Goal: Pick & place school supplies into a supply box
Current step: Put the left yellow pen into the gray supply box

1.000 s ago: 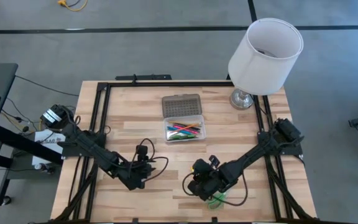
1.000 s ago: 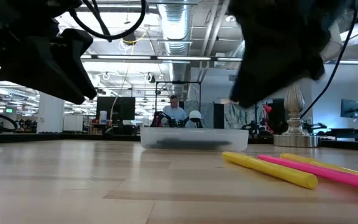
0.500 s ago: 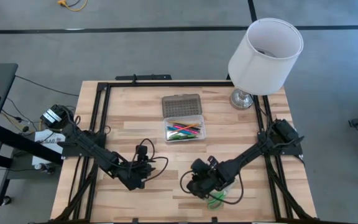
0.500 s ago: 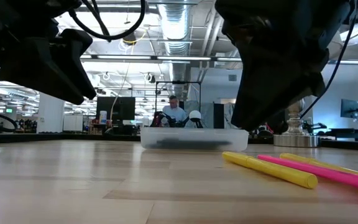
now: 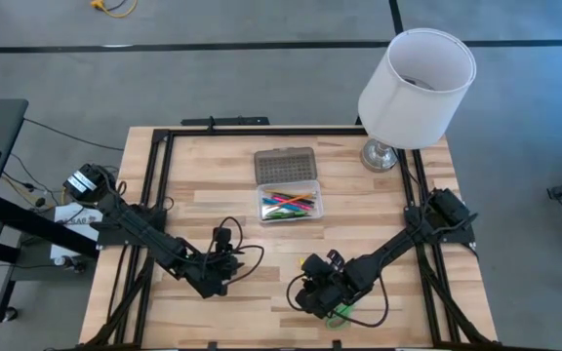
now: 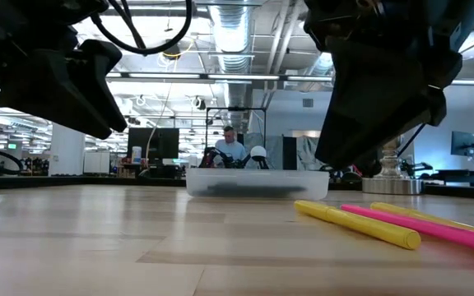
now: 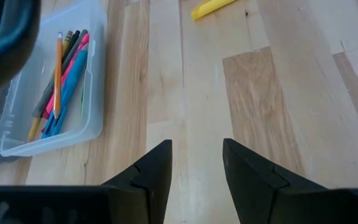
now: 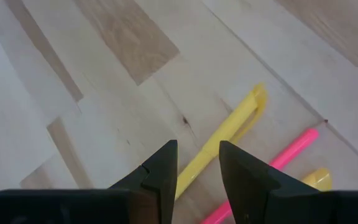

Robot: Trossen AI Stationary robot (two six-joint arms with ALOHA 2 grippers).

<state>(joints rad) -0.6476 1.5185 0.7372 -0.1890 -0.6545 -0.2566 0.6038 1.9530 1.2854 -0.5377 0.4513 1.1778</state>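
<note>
Going left to right: the left gripper (image 7: 196,163) hangs over bare wood on the near-left side of the clear box (image 5: 290,203), fingers parted with nothing between them, while the box already holds a bunch of pens. The right gripper (image 8: 198,163) sits on the near-right side of the box, fingers apart and empty, right above the yellow marker (image 8: 224,139), with a pink marker (image 8: 265,173) just beside it. I'd square the fingers across the yellow barrel and drop straight down, so the pink one doesn't get nudged or pinched too.
</note>
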